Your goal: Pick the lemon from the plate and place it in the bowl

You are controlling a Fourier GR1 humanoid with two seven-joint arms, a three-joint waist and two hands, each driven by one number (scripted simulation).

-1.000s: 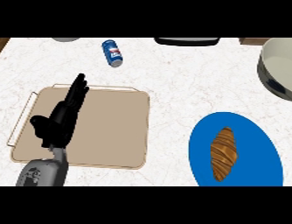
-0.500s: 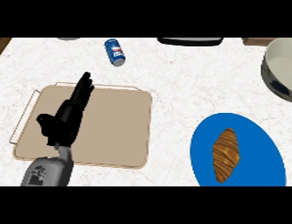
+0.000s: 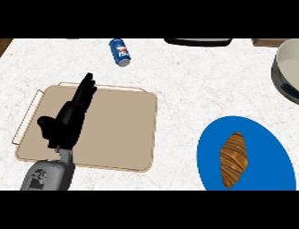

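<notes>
**Currently: left hand flat over tray, brown item on plate, bowl at right edge**

Left hand (image 3: 63, 123) enters from the lower left of the frame on a grey forearm (image 3: 46, 175). Fingers are straight and extended toward the upper part of the frame, thumb out to the left; it grips nothing. The hand lies over the left half of a tan tray (image 3: 122, 129), which sits left of centre on the white marbled counter (image 3: 198, 85). Whether the hand touches the tray surface cannot be told.

Right hand does not appear in the frame.

Blue plate (image 3: 271, 156) sits at lower right, partly cut by the lower edge. On it lies one item, long, brown and ridged (image 3: 232, 159), lengthwise up the plate, roughly central. It looks like a croissant, not a lemon. Nothing touches it.

Bowl (image 3: 296, 71) is at the upper right, cut by the right edge; pale inside, dark outside. It is apart from the plate.

A blue can (image 3: 120, 52) lies on its side at upper centre-left. A dark object (image 3: 198, 42) sits at the top edge, right of the can.
</notes>
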